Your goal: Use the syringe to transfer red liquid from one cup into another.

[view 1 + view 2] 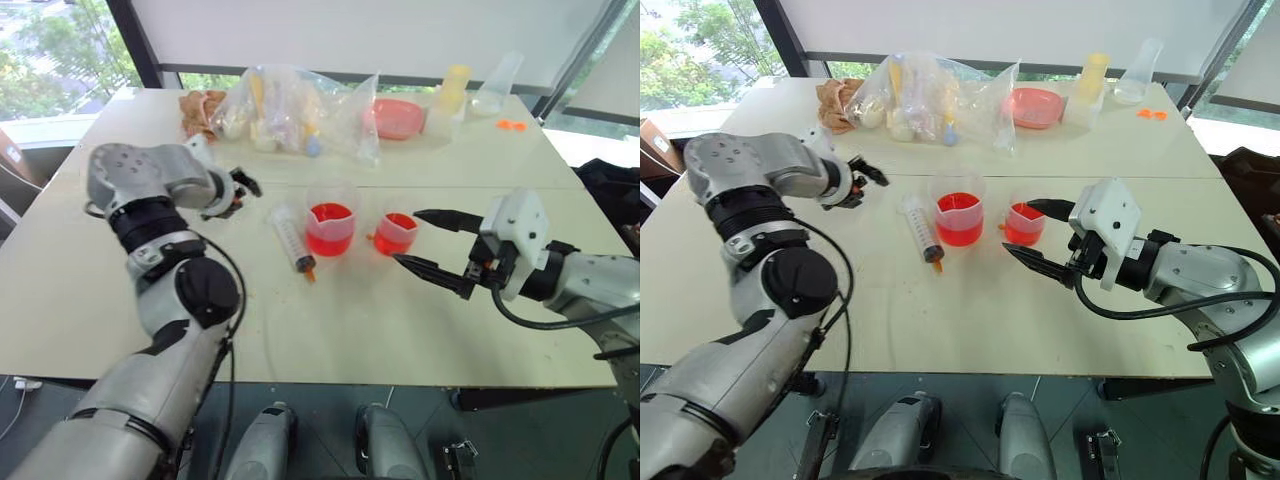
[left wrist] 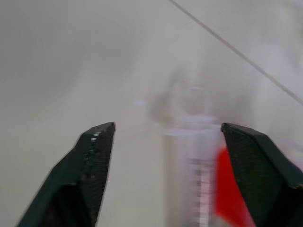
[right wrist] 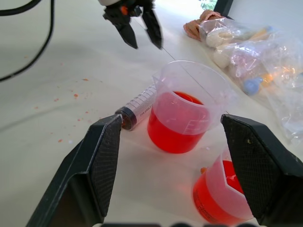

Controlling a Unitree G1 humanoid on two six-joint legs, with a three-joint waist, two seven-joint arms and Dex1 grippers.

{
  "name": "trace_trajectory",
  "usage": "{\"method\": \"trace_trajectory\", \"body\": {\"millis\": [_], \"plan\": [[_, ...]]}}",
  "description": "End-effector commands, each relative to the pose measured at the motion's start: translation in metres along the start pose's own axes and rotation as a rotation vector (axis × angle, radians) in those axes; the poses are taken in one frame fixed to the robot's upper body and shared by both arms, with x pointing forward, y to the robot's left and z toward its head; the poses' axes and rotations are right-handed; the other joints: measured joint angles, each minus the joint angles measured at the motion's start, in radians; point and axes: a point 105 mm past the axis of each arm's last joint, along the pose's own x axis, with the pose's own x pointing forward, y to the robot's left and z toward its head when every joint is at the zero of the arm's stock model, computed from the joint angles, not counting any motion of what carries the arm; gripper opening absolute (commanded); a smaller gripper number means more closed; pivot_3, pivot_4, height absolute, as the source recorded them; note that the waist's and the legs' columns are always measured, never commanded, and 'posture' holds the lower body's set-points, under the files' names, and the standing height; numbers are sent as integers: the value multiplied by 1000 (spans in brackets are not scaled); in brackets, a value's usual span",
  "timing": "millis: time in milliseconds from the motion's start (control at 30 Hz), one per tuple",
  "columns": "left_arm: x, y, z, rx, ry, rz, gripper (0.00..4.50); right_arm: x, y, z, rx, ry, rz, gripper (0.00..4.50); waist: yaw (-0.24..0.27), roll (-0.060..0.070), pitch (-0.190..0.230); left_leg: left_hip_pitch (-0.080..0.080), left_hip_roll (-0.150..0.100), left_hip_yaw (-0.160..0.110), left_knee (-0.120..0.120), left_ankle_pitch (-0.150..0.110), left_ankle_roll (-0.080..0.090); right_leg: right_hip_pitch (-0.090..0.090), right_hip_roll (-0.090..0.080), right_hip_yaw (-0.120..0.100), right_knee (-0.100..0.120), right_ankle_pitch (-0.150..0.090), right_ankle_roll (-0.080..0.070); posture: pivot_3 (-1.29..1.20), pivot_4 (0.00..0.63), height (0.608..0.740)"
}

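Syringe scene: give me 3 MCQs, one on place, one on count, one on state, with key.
1. Where is the syringe?
A. Lying on the table beside the larger beaker
B. Standing in the smaller beaker
C. Held by the right gripper

2. How many beakers hold red liquid?
A. One
B. Two
C. Three

3. How do the grippers stand?
A. Both shut
B. Left shut, right open
C. Both open

Key:
1 A: it lies flat on the table, on the robot's left of the larger beaker.
2 B: the larger beaker and the smaller beaker.
3 C: the left gripper and right gripper both show spread fingers with nothing between.
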Motion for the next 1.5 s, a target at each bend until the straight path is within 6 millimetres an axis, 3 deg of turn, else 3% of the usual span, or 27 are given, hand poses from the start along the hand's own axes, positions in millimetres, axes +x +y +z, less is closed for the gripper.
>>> {"method": "trace_trajectory", "body": {"millis": [33,200,533,633,733,933,1033,1167,1233,1333,1400,1500], "plan": [[-3,-13,-3,-26,4,-44,4441,-1,-2,9,-31,-36,-9,3493,-5,0,0,0,0,0,0,0,0,0,0,0,0,0,0,0,150,740],[13,-10,-23,-4,81,9,4441,-1,-1,9,-27,-40,-16,3493,-5,0,0,1,0,2,-1,0,0,-1,1,0,1,0,0,0,150,740],[27,-12,-42,79,162,50,4441,-4,5,8,-7,-52,-67,3493,0,0,0,0,-1,1,-1,0,0,-1,0,0,0,0,0,0,150,740],[35,-3,-50,139,202,114,4441,-4,6,8,-7,-60,-89,3493,-2,0,0,1,-1,2,-1,0,0,-1,1,0,1,0,0,0,150,740],[41,2,-53,210,220,174,4441,-3,8,9,-3,-68,-102,3493,-1,1,0,1,-1,1,-1,0,0,-1,1,0,1,0,0,0,150,740],[46,-6,-51,268,216,175,4441,-5,12,8,9,-72,-131,3493,-2,1,-1,2,-1,2,-1,0,0,0,1,0,1,0,0,0,150,740],[46,-4,-48,273,202,188,3685,-6,14,8,13,-73,-141,3493,-2,2,-1,2,-1,2,-1,0,0,0,1,0,1,0,0,0,150,740],[49,9,-43,253,174,241,2043,-6,13,8,15,-74,-149,3493,-4,1,-1,2,-1,2,-1,0,0,0,1,0,1,0,0,0,150,740],[49,12,-41,243,166,242,1522,-5,12,8,15,-75,-147,3493,-5,1,-1,2,-1,2,-1,0,0,0,1,0,1,0,0,0,150,740],[45,17,-38,198,168,220,1445,-3,12,8,16,-73,-134,3493,-7,2,-1,2,-1,2,-1,0,0,0,1,0,1,0,0,0,150,740],[37,19,-26,164,138,182,1445,-4,11,8,18,-71,-129,3493,-11,1,-1,2,0,2,-1,0,0,0,1,0,1,0,0,0,150,740],[12,16,19,170,-52,105,1445,-6,7,9,18,-72,-136,3493,-26,1,0,2,0,2,-1,0,0,-1,2,0,2,1,-1,0,150,740]]}}
